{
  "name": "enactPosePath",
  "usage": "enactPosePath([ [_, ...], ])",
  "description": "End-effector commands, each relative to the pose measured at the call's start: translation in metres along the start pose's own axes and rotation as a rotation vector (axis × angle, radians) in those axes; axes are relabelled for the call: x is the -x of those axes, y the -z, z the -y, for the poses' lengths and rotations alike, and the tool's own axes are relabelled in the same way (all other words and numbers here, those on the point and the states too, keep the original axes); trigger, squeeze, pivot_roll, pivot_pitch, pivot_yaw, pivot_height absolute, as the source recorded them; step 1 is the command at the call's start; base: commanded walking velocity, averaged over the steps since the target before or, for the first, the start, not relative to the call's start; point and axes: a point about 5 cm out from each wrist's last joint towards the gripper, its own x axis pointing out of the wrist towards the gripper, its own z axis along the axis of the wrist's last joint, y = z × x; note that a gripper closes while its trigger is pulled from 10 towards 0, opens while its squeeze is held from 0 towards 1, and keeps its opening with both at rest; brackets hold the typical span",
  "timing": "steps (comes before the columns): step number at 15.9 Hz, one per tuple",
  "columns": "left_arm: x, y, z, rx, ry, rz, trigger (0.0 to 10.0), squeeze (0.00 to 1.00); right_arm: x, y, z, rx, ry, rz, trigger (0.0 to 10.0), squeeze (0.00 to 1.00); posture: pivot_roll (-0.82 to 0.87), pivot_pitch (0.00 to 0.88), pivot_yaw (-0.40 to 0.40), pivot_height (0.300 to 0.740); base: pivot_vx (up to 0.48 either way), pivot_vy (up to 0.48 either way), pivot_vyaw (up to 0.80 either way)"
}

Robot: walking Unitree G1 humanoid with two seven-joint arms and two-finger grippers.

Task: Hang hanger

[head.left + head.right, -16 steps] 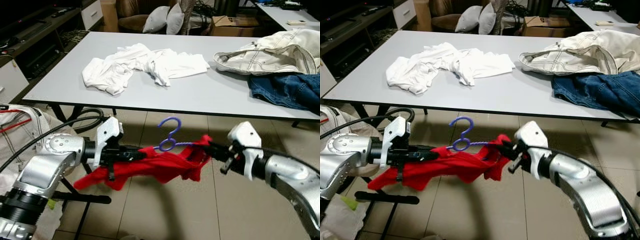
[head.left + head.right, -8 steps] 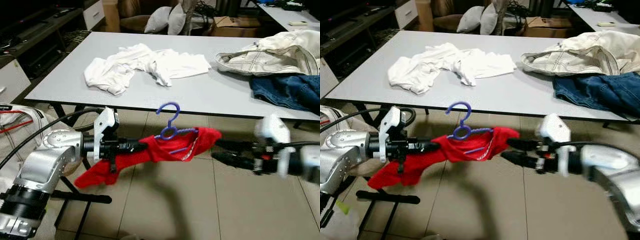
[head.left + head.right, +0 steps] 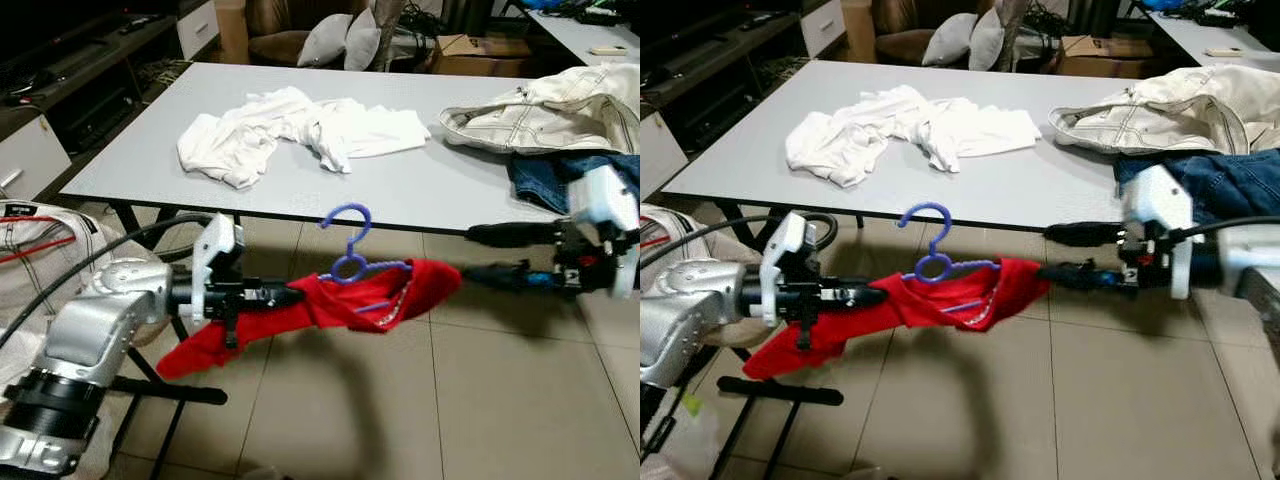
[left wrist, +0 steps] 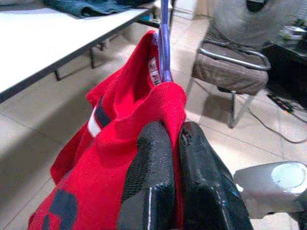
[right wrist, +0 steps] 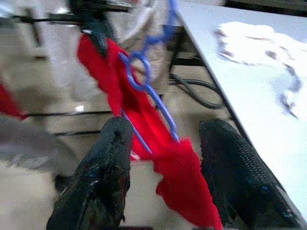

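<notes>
Grey table [image 3: 150, 165] edge runs just beyond both arms; open tiled floor [image 3: 420, 400] below and in front. Red shirt [image 3: 330, 305] on purple hanger [image 3: 352, 262] hangs in air before the table edge. Left gripper [image 4: 165, 139]: jaws closed on shirt's near end. Right gripper [image 3: 1065, 255]: jaws spread, just beside the shirt's far tip, apart from it.

Grey table [image 3: 420, 190] on beige tiled floor [image 3: 480, 400], cushions [image 3: 345, 45] behind
</notes>
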Motion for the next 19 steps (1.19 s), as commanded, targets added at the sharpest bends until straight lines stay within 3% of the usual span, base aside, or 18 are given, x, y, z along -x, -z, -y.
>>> enactPosePath([
  [1,-0.013,-0.018,0.005,-0.080,0.062,0.010,0.0,0.00,-0.009,-0.005,0.000,0.056,-0.066,0.000,10.0,0.00,-0.10,0.000,0.017,0.740,0.000,0.000,0.00],
  [7,-0.032,-0.037,0.006,-0.163,0.139,0.016,0.0,0.00,-0.043,-0.009,0.005,0.154,-0.167,0.011,10.0,0.00,-0.08,0.000,0.024,0.740,0.000,0.000,0.00],
  [11,-0.037,-0.049,0.007,-0.229,0.165,0.016,0.0,0.00,-0.050,-0.005,0.007,0.122,-0.200,0.011,10.0,0.00,-0.09,0.000,0.030,0.740,0.000,0.000,0.00],
  [12,-0.038,-0.051,0.007,-0.244,0.164,0.021,0.0,0.00,-0.050,-0.006,0.007,0.110,-0.211,0.018,1.3,0.00,-0.09,0.000,0.030,0.740,0.000,0.000,0.00],
  [13,-0.039,-0.052,0.007,-0.256,0.162,0.029,0.0,0.00,-0.050,-0.006,0.007,0.093,-0.221,0.023,0.0,0.00,-0.09,0.000,0.028,0.740,0.000,0.000,0.00],
  [15,-0.041,-0.056,0.008,-0.287,0.169,0.042,0.0,0.00,-0.049,-0.007,0.007,0.046,-0.255,0.045,0.0,0.00,-0.09,0.000,0.027,0.740,0.000,0.000,0.00],
  [19,-0.041,-0.056,0.006,-0.315,0.160,0.026,0.0,0.00,-0.049,-0.006,0.008,0.038,-0.256,0.039,0.0,0.00,-0.09,0.000,0.027,0.740,0.000,0.000,0.00],
])
